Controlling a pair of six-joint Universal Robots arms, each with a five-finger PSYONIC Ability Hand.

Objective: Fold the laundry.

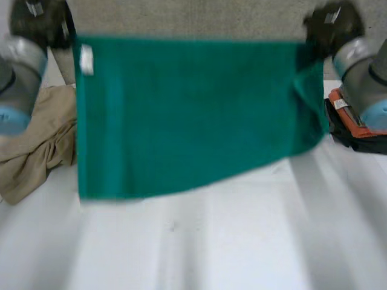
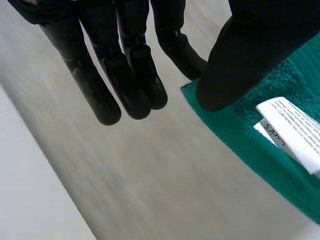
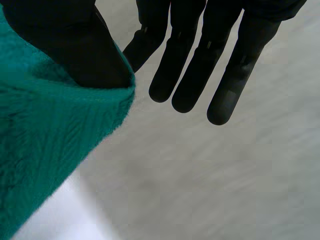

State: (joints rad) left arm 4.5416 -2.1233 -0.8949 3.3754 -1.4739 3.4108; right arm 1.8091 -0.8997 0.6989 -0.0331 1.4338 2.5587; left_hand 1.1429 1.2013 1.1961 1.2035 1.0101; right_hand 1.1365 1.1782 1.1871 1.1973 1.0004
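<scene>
Green terry towel (image 1: 193, 115), rectangular, hangs spread out above the white table (image 1: 211, 241), held by its two upper corners. The left hand (image 2: 130, 75) pinches one corner between thumb and a finger, its other fingers straight, beside the towel's white label (image 2: 290, 130). The right hand (image 3: 200, 60) pinches the opposite corner the same way, its remaining fingers extended. A crumpled beige garment (image 1: 36, 145) lies on the table under the left arm; an orange-and-black object (image 1: 354, 127) sits below the right arm.
</scene>
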